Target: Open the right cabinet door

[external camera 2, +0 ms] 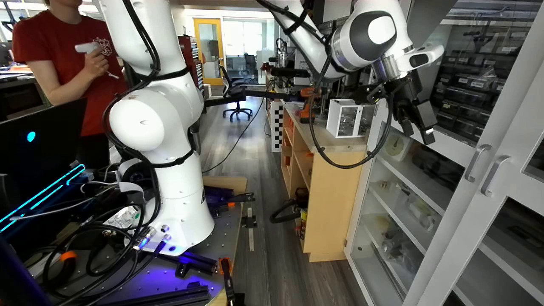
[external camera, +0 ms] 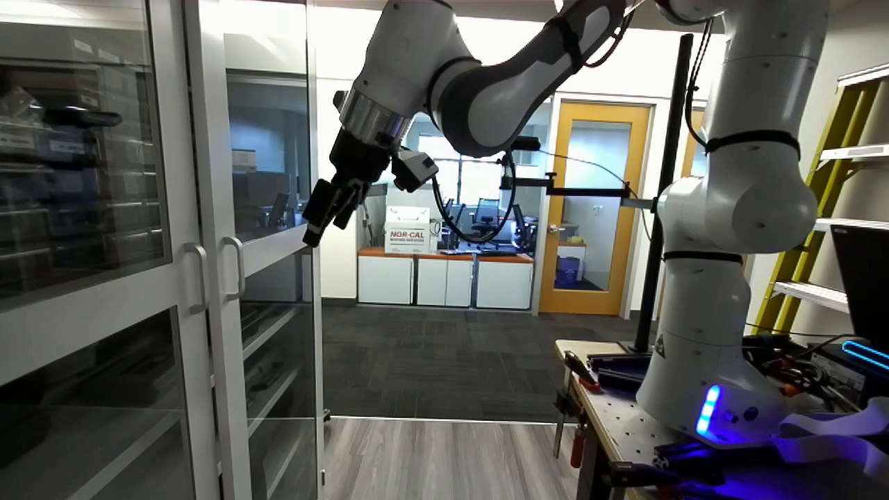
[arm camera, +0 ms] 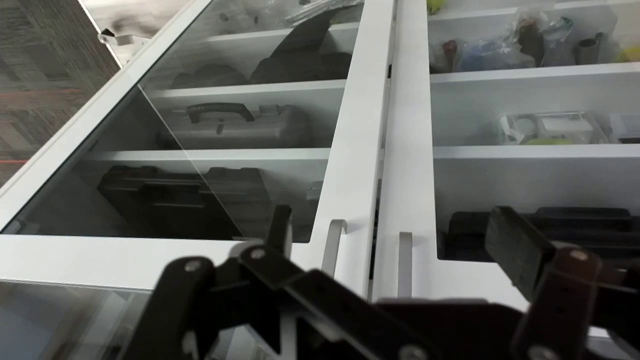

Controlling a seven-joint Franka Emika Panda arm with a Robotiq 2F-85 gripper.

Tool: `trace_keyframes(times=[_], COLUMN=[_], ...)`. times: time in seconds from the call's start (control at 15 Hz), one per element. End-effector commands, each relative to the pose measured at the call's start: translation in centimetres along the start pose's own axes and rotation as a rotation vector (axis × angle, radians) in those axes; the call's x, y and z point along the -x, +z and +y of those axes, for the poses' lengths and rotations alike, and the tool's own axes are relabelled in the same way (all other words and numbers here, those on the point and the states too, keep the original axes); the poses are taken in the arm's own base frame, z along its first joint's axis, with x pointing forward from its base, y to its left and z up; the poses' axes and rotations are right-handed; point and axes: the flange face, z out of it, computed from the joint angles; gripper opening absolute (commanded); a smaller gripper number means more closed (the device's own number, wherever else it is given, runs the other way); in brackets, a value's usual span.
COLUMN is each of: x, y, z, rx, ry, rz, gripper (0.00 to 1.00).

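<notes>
White-framed, the right cabinet door (external camera 2: pixel 525 187) looks closed, at 4 o'clock from the gripper (external camera 2: pixel 417 132) in an exterior view. The wrist view shows its fingers (arm camera: pixel 517 250) spread, holding nothing, presumably readied for a bar handle (external camera 2: pixel 491 175); both handles flank the seam (arm camera: pixel 376 215), likely because hinges sit outboard. We count 2 doors, the left door (external camera 2: pixel 450 146) included, 2 handles and 2 fingers.

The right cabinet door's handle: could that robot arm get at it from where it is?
Probably yes, after moving closer: the gripper is open and nothing visible blocks the right handle, though the left handle sits close beside it.
</notes>
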Motion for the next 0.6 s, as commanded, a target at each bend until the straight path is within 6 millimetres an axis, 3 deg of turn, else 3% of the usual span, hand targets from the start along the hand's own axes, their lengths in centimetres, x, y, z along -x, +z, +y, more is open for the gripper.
trace_keyframes(times=[0.0,0.53], x=[-1.2,-3.1], y=[1.6,5.7], z=[0.8,1.2], rx=[-0.018,-0.024], ry=[0.011,-0.012], rz=[0.074,0.100], gripper=[1.00,1.00])
